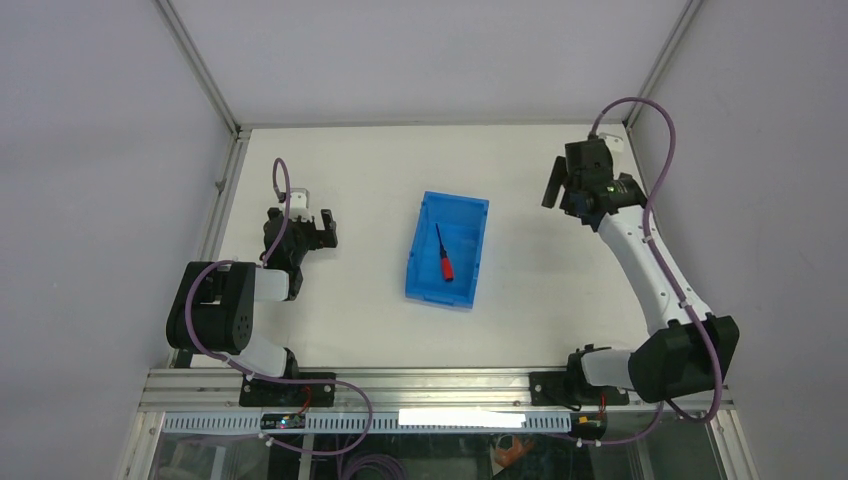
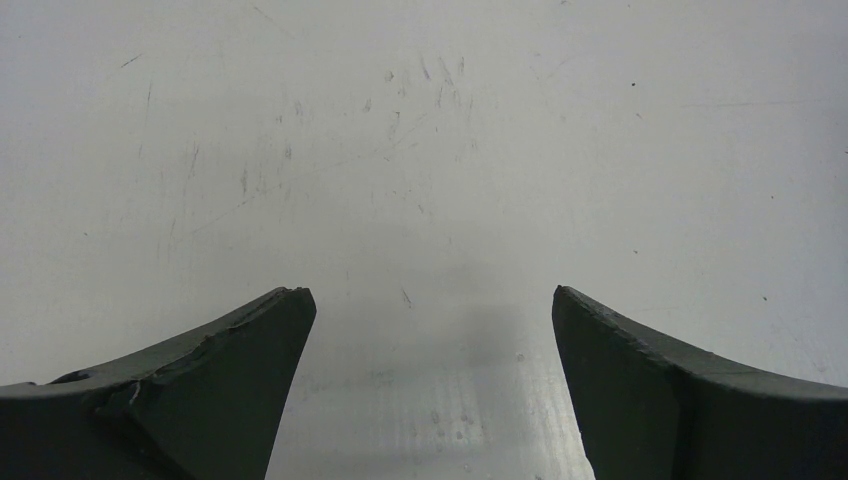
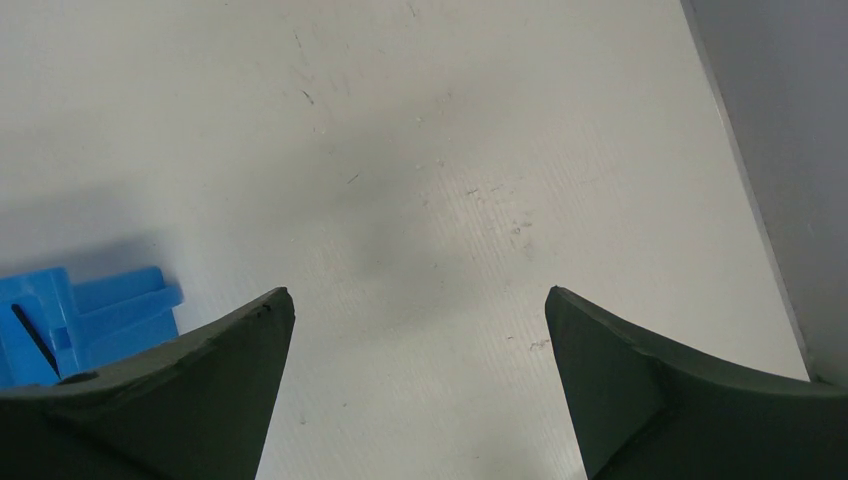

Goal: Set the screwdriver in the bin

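Observation:
The blue bin (image 1: 470, 222) stands in the middle of the table. The screwdriver (image 1: 443, 254), red handle and thin black shaft, lies inside it, handle toward the near end. My left gripper (image 1: 322, 230) is open and empty, well left of the bin; its wrist view (image 2: 430, 300) shows only bare table between the jaws. My right gripper (image 1: 550, 186) is open and empty, up at the far right, away from the bin. In the right wrist view (image 3: 415, 300) a corner of the bin (image 3: 110, 300) shows at the left edge, with a bit of the black shaft (image 3: 32, 337).
Grey enclosure walls with metal corner posts (image 1: 205, 70) ring the white table. The right wall's foot (image 3: 745, 170) runs close to my right gripper. A metal rail (image 1: 420, 382) carries both arm bases at the near edge.

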Controlling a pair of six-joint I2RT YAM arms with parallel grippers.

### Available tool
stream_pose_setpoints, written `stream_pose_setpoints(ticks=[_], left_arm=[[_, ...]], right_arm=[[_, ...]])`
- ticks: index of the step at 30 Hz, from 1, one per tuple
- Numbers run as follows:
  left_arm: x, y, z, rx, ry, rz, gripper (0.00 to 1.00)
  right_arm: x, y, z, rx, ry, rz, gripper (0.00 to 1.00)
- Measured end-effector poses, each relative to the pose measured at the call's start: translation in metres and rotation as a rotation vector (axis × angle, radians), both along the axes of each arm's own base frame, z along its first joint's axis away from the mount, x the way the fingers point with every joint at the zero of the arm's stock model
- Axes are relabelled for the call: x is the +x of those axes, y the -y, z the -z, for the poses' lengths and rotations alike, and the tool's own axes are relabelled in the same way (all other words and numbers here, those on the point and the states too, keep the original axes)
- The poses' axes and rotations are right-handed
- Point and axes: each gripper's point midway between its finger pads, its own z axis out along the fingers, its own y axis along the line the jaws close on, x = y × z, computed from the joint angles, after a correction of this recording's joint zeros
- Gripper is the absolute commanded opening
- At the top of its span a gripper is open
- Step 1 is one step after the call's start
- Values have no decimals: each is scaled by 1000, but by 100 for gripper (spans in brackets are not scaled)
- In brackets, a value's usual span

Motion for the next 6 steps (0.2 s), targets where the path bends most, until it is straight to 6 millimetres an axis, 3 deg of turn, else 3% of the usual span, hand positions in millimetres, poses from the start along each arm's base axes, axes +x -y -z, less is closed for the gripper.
stream_pose_setpoints(ticks=[6], left_arm=[[0, 0, 0, 0, 0, 0, 99]], right_arm=[[-8, -2, 17, 34, -24, -32, 99]])
